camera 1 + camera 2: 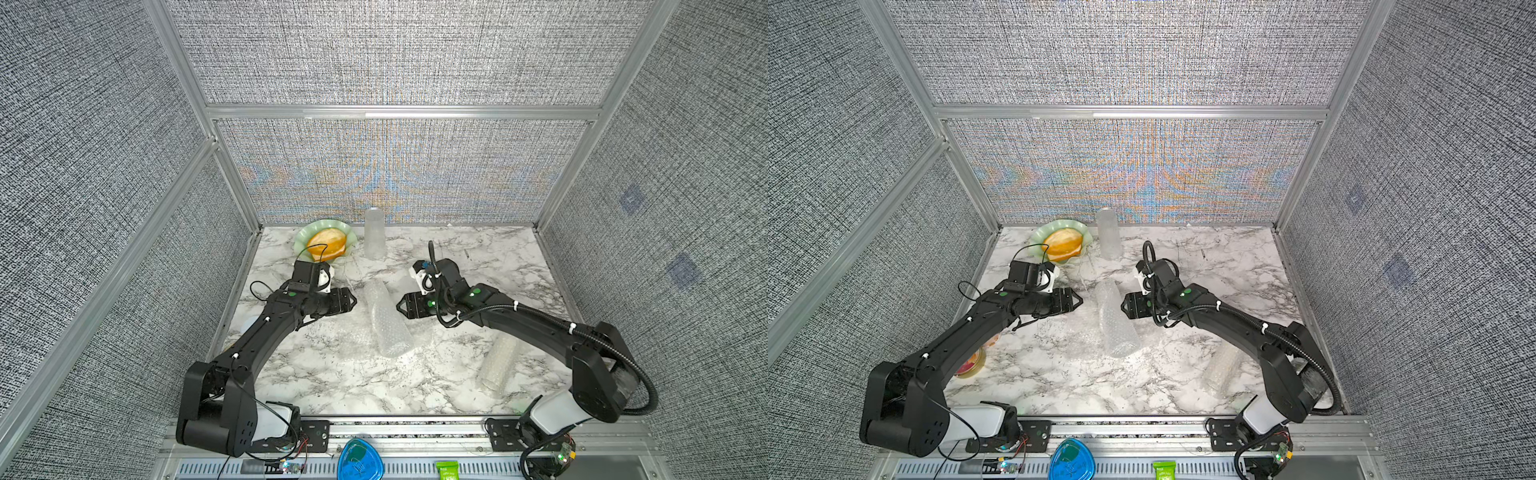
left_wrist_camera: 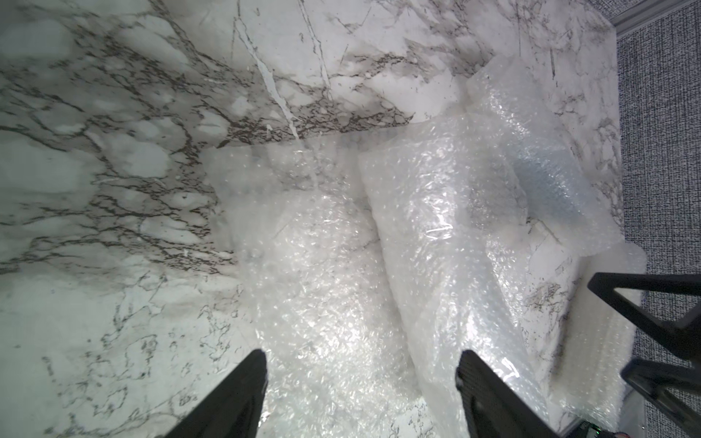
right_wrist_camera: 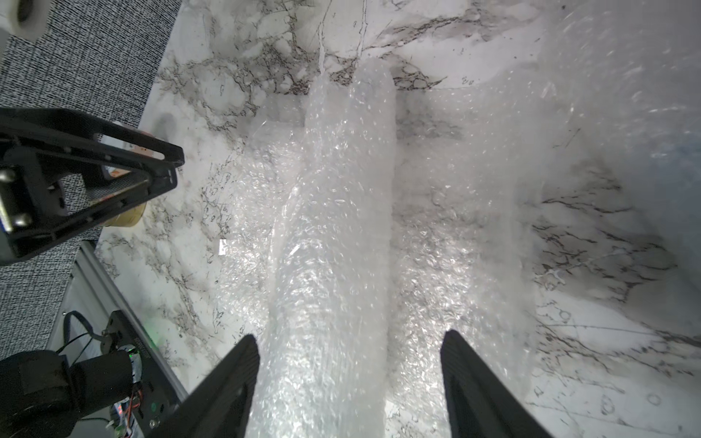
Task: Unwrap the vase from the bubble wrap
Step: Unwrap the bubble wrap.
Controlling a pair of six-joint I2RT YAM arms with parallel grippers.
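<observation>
Bubble wrap [image 1: 384, 320] roll lying on marble desk [image 1: 332, 374], centre; left gripper [image 1: 353, 302] and right gripper [image 1: 399, 308] flanking it, jaws spread, nothing pinched

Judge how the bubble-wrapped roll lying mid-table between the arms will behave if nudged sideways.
The bubble-wrapped roll is rounded and lies on its side, so it would probably roll. Its loose flaps spread flat on the marble table may drag and slow it. The glossy film probably slips.

Bright, even overhead light; moiré on grey woven back wall [image 1: 395, 174], glare + soft blur on clear crinkly bubble wrap [image 3: 333, 235] in wrist views.
</observation>
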